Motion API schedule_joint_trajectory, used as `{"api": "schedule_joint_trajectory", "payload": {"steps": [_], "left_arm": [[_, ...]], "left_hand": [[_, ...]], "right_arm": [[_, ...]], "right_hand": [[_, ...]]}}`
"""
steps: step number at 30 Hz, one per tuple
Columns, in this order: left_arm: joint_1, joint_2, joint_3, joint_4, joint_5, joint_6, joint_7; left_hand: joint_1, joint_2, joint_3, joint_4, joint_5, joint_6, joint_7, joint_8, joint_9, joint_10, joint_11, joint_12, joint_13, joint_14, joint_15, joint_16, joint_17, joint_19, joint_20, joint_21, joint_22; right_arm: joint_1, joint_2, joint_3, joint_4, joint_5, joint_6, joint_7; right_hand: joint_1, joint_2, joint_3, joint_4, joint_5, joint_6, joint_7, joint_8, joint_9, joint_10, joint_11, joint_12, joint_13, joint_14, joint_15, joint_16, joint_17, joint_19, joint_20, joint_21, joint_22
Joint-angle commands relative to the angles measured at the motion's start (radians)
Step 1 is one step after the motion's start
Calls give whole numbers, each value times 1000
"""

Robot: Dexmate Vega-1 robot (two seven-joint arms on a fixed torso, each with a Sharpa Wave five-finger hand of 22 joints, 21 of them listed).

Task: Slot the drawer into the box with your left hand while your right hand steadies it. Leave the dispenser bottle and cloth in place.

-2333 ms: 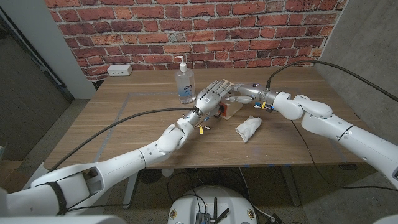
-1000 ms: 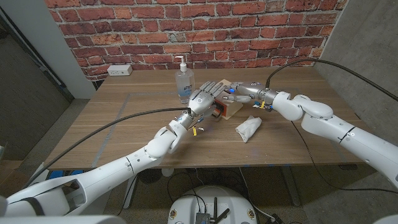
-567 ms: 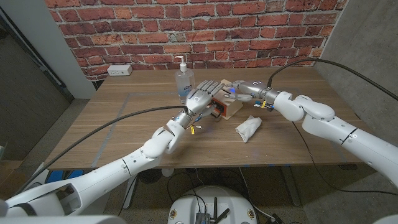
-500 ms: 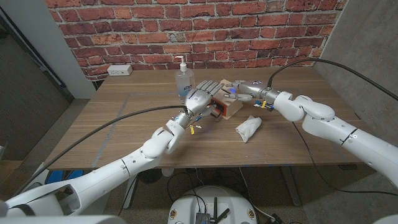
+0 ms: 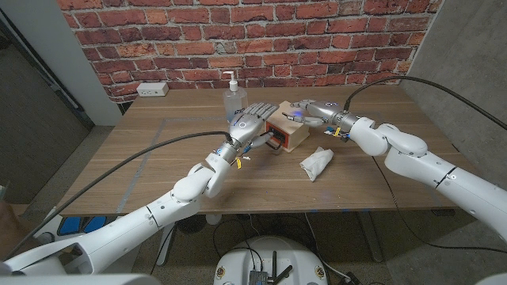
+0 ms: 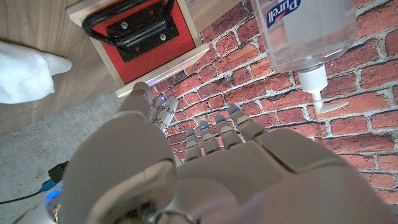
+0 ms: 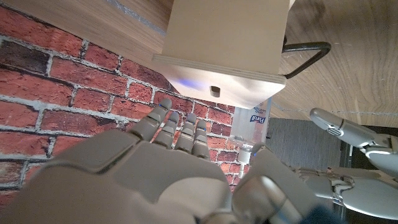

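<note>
At frame centre, the left robot hand (image 5: 245,124) hangs open beside the box (image 5: 287,131); the right robot hand (image 5: 310,112), fingers spread, holds nothing behind it.

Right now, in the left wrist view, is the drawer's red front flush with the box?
Yes: the drawer, with its black handle, sits level inside the pale wooden frame of the box.

Light wooden box (image 5: 290,131) sat center frame on the desk, its red-faced drawer (image 5: 279,134) with black handle (image 5: 272,142) pushed in flush.
</note>
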Motion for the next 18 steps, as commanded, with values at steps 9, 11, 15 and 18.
{"api": "schedule_joint_trajectory", "payload": {"steps": [9, 11, 15, 18], "left_arm": [[78, 5, -87, -44, -206, -66, 13], [82, 7, -93, -46, -219, -77, 17], [104, 11, -114, -67, -255, -77, 15], [124, 7, -127, -88, -266, -52, 15]], "left_hand": [[-33, 6, -12, 4, -2, 22, -8, 7, 2, 21, -8, 6, 2, 13, -43, 4, 1, 16, -110, 10, 2], [-37, 6, -13, 4, -2, 25, -8, 7, 2, 21, -8, 5, 2, 13, -43, 3, 1, 16, -110, 10, 2], [-45, 7, -16, 6, -3, 27, -6, 7, 2, 21, -6, 4, 2, 13, -43, 2, 1, 16, -111, 9, 2], [-48, 8, -18, 7, -3, 28, -5, 6, 2, 21, -6, 4, 2, 11, -43, 2, 1, 17, -111, 9, 2]], "right_arm": [[-80, -2, 64, -32, 74, -90, -95], [-87, -1, 69, -33, 86, -95, -105], [-103, 3, 81, -36, 114, -106, -127], [-120, 2, 92, -47, 131, -123, -144]], "right_hand": [[3, 39, 7, -1, 0, -4, -8, 4, 2, -3, -4, 0, 0, 0, -51, 3, 0, 18, -41, 5, 3], [3, 39, 8, -1, 0, -3, -9, 4, 2, -1, -3, 1, 0, 1, -52, 3, 0, 19, -41, 4, 3], [3, 38, 8, -1, 0, -1, -9, 5, 2, 2, -2, 3, 0, 3, -51, 4, -1, 21, -41, 4, 3], [3, 38, 8, -2, 0, 0, -10, 6, 2, 3, -1, 3, 0, 6, -50, 5, -1, 24, -40, 5, 3]]}}
